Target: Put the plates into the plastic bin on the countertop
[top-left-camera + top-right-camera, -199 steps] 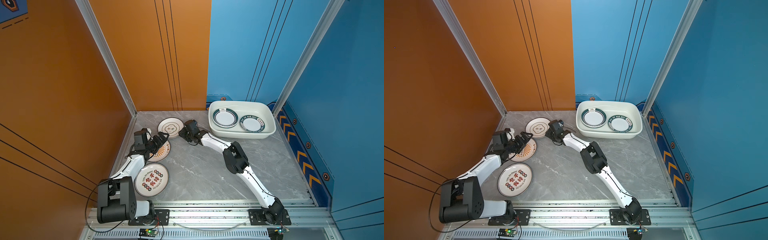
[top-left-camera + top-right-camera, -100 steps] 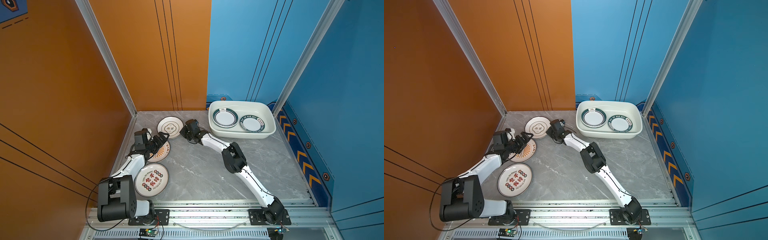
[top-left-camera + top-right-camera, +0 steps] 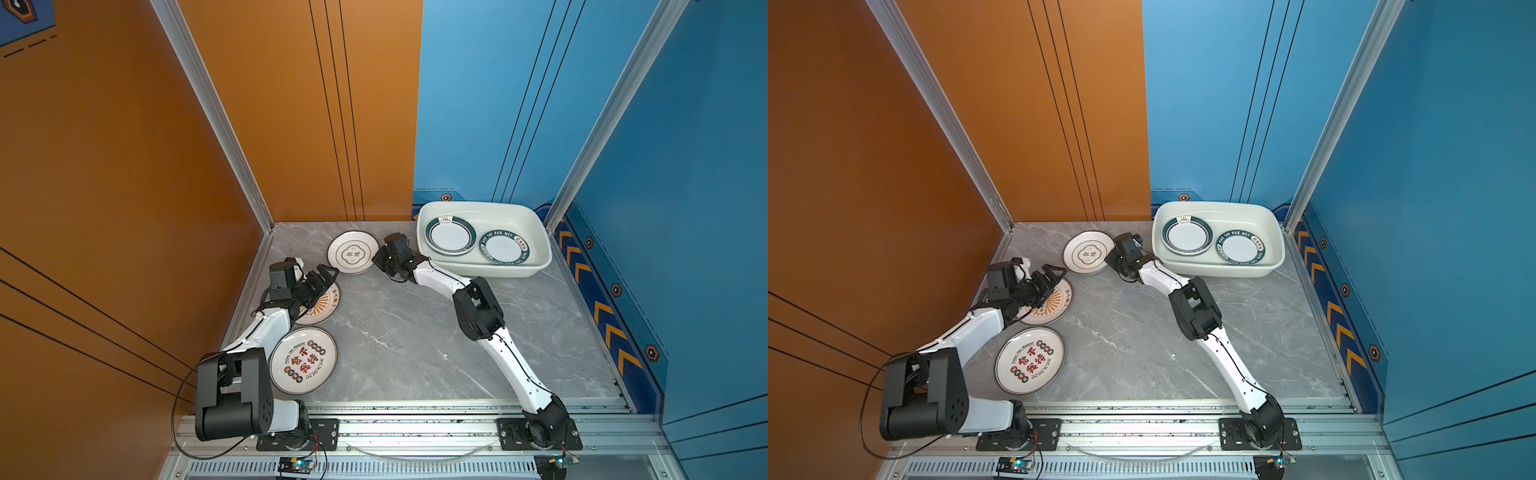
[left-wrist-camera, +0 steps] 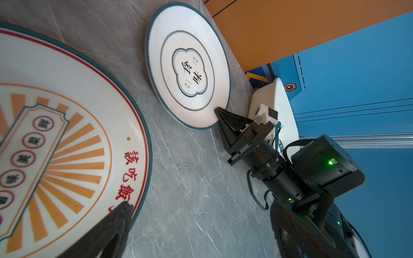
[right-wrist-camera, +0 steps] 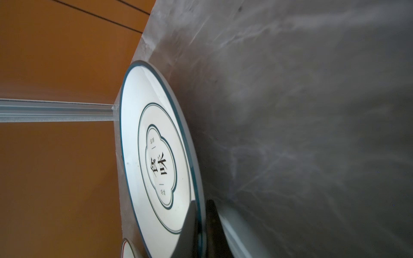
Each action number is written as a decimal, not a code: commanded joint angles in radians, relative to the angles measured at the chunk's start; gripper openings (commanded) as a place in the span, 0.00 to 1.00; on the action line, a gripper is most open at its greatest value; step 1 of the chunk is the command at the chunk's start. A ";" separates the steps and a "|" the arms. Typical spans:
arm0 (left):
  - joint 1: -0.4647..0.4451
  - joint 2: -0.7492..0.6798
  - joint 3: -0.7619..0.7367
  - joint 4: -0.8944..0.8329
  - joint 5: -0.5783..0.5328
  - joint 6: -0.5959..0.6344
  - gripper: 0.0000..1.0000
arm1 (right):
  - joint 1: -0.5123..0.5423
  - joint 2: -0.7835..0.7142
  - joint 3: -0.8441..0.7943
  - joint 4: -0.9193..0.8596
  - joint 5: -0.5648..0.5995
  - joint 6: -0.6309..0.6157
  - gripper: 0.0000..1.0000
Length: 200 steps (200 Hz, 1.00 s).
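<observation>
Right gripper clamps the quatrefoil plate by its rim — lift level, carry right into the plastic bin; left gripper gapes.

Two plates sit in the plastic bin (back right); three plates lie left on the countertop.

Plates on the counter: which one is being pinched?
The quatrefoil plate: the right gripper is shut on its rim. The sunburst plate and red-character plate lie ungripped.
</observation>
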 commanded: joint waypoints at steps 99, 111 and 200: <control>-0.100 0.112 0.075 0.070 0.011 -0.027 0.98 | -0.072 -0.478 -0.474 0.100 -0.305 -0.135 0.00; -0.116 0.122 0.081 0.077 0.005 -0.030 0.99 | -0.072 -0.514 -0.522 0.103 -0.319 -0.149 0.00; -0.169 0.165 0.085 0.169 0.026 -0.075 0.75 | -0.081 -0.697 -0.813 0.237 -0.413 -0.124 0.00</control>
